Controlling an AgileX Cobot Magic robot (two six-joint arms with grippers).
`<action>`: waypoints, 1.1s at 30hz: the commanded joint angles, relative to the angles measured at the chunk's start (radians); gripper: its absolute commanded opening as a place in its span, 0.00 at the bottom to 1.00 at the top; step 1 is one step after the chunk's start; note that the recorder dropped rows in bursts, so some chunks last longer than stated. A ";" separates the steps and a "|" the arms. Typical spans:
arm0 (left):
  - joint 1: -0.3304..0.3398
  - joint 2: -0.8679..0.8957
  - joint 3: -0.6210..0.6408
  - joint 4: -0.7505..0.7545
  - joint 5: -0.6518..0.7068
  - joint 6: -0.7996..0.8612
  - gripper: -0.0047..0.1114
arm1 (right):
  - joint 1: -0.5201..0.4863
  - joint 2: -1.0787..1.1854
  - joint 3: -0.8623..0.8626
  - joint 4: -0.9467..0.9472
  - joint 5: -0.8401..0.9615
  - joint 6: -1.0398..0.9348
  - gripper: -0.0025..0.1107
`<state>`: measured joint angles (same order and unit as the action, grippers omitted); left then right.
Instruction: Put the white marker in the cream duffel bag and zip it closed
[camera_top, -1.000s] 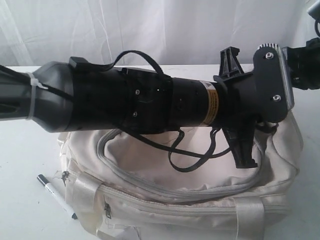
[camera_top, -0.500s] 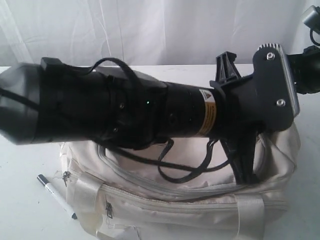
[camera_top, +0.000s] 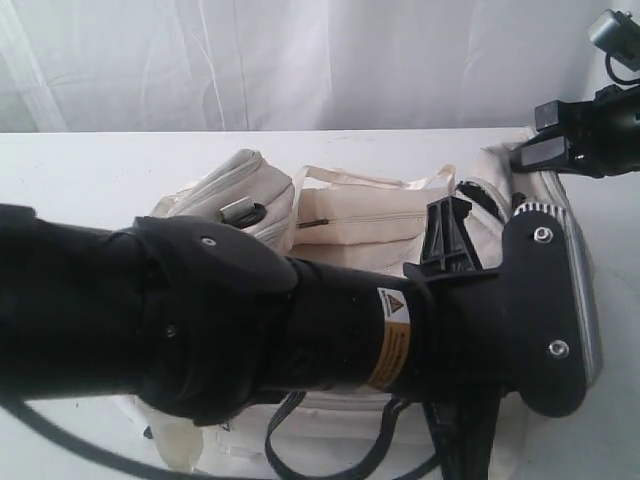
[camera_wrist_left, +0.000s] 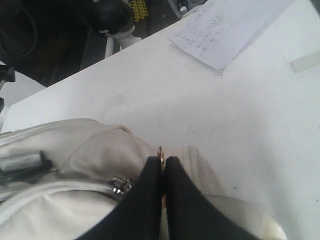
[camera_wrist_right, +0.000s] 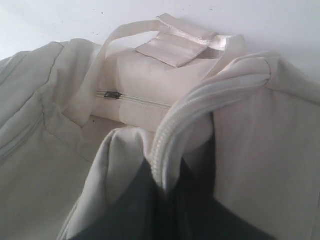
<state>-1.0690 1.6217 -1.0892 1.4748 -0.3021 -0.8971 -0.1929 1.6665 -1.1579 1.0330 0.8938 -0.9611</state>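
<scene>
Bag: large soft cream fabric duffel bag (camera_top: 360, 228), mid white worktop (camera_top: 90, 165), mostly behind bulky black left arm (camera_top: 250, 330); flap w/ grey zip folded up at bag's 10 o'clock.
L claw (camera_wrist_left: 162, 161): closed tight, low over bag cloth; thin brass-coloured tab (camera_wrist_left: 160, 152) pinched betw. black tips; cannot tell what tab belongs to; small metal zip slider (camera_wrist_left: 117, 186) just beside.
R claw (camera_wrist_right: 167, 186): clamped on bag's ribbed zip rim (camera_wrist_right: 185, 125); in ext. view at bag's 2 o'clock end.
Marker: slim white marker w/ black cap mostly hidden behind left arm; dark end just showing at bag's lower left.
Extras: printed paper sheet (camera_wrist_left: 230, 27) flat on worktop, well apart from bag.
</scene>
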 joint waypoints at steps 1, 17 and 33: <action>-0.020 -0.053 0.044 0.014 -0.045 -0.056 0.04 | -0.007 0.022 -0.035 0.018 -0.050 0.020 0.02; -0.020 -0.202 0.247 0.014 0.064 -0.121 0.04 | -0.007 0.083 -0.090 -0.073 -0.083 0.080 0.02; -0.020 -0.295 0.330 0.007 0.149 -0.128 0.04 | -0.007 0.076 -0.090 -0.074 -0.020 0.086 0.31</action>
<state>-1.0814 1.3397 -0.7663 1.4808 -0.1580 -1.0125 -0.1929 1.7509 -1.2376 0.9503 0.8735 -0.8749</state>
